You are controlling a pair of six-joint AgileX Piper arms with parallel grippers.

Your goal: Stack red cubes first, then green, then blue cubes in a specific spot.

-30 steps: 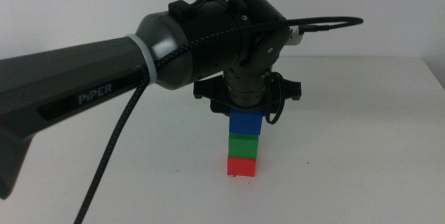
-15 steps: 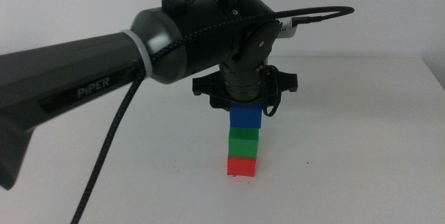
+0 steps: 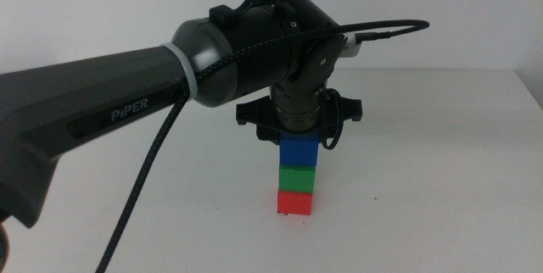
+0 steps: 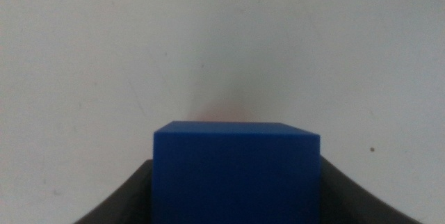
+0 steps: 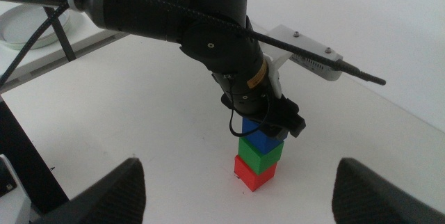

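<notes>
A stack stands on the white table: the red cube (image 3: pixel 294 203) at the bottom, the green cube (image 3: pixel 298 177) on it, and the blue cube (image 3: pixel 300 150) on top. My left gripper (image 3: pixel 300 141) points straight down over the stack and is shut on the blue cube (image 4: pixel 236 175), which fills the gap between its jaws in the left wrist view. The right wrist view shows the same stack, red (image 5: pixel 254 172), green (image 5: pixel 261 151), blue (image 5: pixel 259 135), from farther off. My right gripper (image 5: pixel 238 200) waits back from it, open and holding nothing. The specific spot is hidden under the stack.
The left arm's thick dark body (image 3: pixel 127 95) and its braided cable (image 3: pixel 144 180) cross the table from the left. A white round object (image 5: pixel 28 29) lies at the far table edge in the right wrist view. White table surface (image 3: pixel 441 180) surrounds the stack.
The left arm rose slightly and came back down, still over the stack. The three cubes stay stacked in the same place.
</notes>
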